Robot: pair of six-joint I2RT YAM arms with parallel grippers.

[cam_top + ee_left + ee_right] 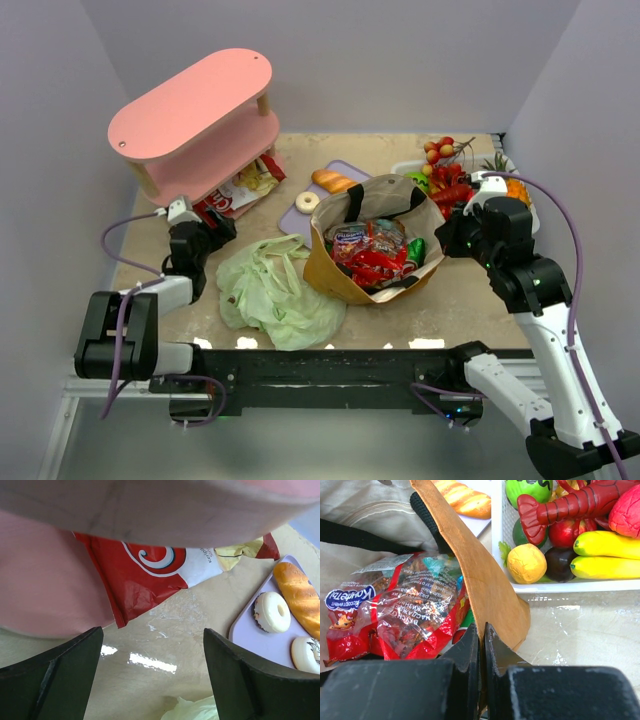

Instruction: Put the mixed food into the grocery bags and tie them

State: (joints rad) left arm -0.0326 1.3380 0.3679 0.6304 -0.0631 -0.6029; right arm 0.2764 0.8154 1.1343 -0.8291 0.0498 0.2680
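Item: red snack packet, under pink shelf; your left arm nearer.
Your left gripper, jaws apart, faces it just ahead, its long axis slanting across the gap; your right gripper pinches the paper bag rim.

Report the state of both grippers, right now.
Left gripper: open, holding nothing.
Right gripper: shut on the rim of the brown paper bag.
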